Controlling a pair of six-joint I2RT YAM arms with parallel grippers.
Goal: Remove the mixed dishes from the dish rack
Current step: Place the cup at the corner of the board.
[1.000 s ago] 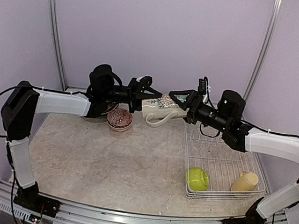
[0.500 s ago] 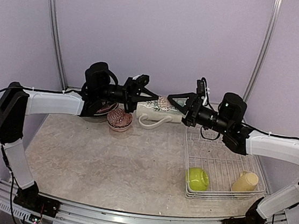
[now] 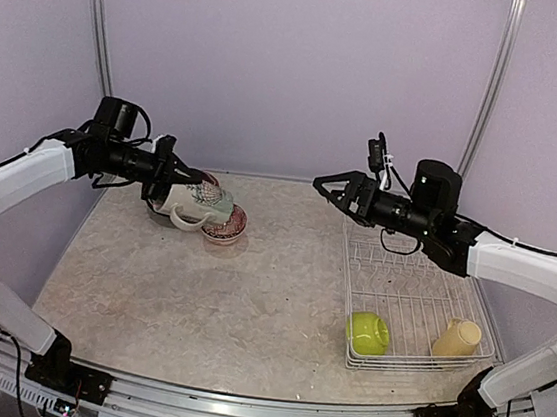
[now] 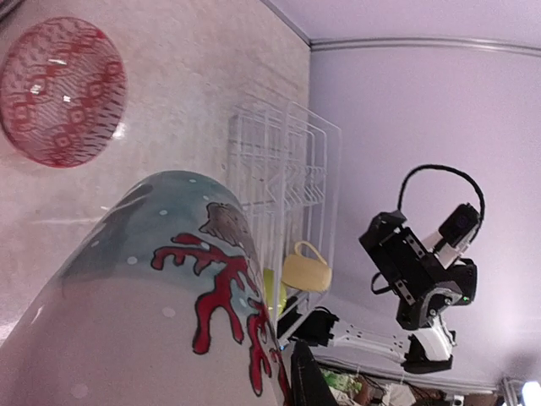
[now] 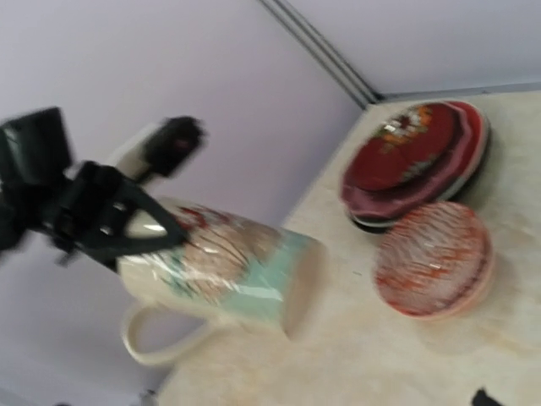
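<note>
Mug (image 3: 199, 202) now left, plates (image 3: 161, 217) half-hidden

The top external camera sits high behind the arm bases and looks down and forward over the whole table (image 3: 246, 316) to the lilac back wall (image 3: 294, 69), with the dish rack (image 3: 413, 304) at the right. The left wrist camera, rolled on its side, is close against the cream mug (image 4: 127, 321) that fills its lower left, and looks past it across the table to the rack and the right arm (image 4: 418, 271). The right wrist camera faces the opposite way, farther off and blurred; all three views share that mug and the red-patterned bowl (image 4: 61, 91).
</note>
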